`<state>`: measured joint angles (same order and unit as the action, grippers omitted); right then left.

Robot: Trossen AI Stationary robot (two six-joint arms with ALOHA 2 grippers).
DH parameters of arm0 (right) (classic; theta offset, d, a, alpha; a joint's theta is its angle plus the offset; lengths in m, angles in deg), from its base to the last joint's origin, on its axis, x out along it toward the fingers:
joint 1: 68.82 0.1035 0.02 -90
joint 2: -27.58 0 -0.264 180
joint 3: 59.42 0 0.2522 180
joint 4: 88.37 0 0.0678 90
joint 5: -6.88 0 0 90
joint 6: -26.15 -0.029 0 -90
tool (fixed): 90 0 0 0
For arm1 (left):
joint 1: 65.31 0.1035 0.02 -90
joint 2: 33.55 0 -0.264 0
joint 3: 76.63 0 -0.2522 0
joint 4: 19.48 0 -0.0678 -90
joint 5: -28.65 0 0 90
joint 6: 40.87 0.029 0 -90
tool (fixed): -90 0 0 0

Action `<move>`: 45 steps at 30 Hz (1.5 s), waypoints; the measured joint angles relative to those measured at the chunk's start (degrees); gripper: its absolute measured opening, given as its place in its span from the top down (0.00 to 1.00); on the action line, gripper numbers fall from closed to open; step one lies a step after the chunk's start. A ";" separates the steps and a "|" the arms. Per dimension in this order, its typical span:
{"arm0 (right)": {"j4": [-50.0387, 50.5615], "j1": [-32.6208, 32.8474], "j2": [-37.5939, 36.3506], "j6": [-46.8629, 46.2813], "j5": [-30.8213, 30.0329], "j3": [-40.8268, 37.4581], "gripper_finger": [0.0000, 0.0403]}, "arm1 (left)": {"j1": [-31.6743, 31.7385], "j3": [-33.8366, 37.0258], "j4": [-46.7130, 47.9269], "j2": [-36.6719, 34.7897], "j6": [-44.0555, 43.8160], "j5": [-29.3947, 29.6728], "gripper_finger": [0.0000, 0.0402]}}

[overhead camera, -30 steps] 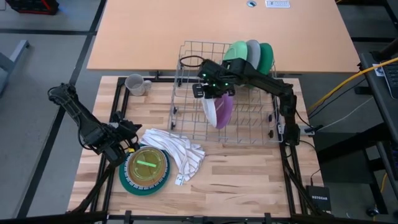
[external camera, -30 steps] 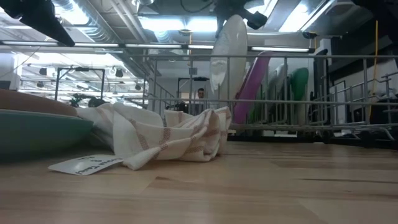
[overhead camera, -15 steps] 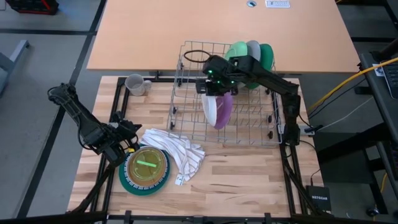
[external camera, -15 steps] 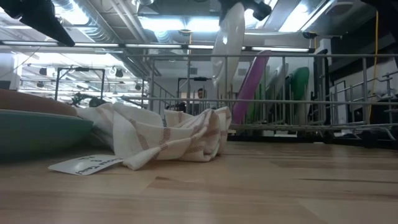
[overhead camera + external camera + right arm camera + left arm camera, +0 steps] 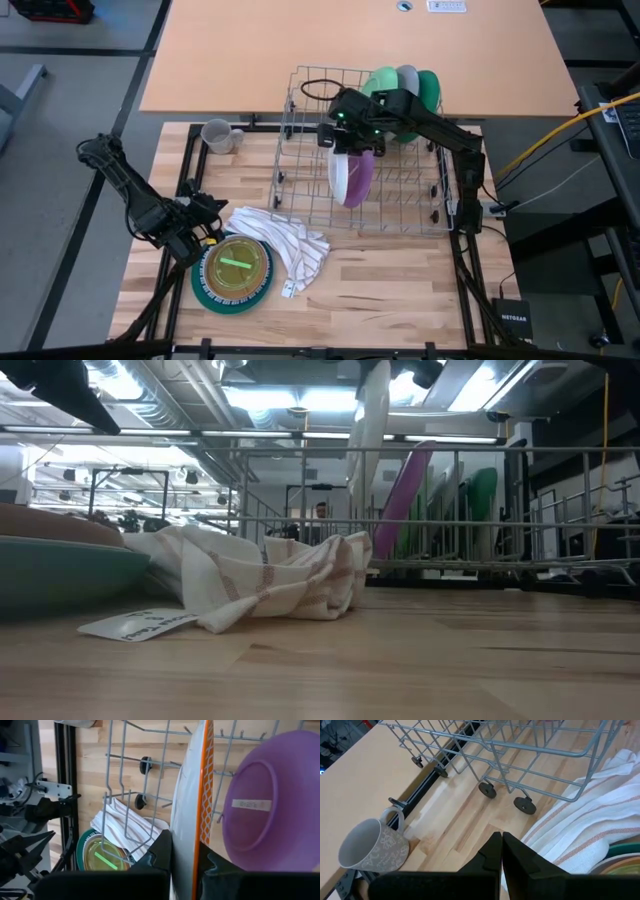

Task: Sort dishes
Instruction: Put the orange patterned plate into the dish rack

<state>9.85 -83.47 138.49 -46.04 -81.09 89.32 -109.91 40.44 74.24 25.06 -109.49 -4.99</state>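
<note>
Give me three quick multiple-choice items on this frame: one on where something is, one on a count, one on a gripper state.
1. Where is the mug?
A. in the rack
B. on the table left of the rack
C. on the cloth

2. How many plates stand together at the rack's far end?
A. one
B. three
C. five

3. What is the right gripper doing?
A. shut on the white plate
B. open over the cloth
C. shut on the mug

Key: 1 B, the mug stands on the wood outside the rack. 2 B, light green, grey and darker green plates stand side by side. 3 A, its fingers pinch the white plate beside the purple plate; the left gripper waits shut near the cloth.
</note>
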 joint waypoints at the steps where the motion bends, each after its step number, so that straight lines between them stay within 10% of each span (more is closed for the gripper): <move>1: 0.46 0.00 0.00 -0.37 -0.02 0.00 0.95 | 0.00 0.00 -0.02 0.00 0.00 0.00 0.99; 45: -5.57 0.00 0.02 -0.41 -2.58 -9.84 0.95 | 0.00 0.00 -0.02 0.09 0.02 0.00 0.99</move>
<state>4.28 -83.47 138.51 -46.45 -83.67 79.48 -109.91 40.44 74.22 25.14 -109.47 -4.99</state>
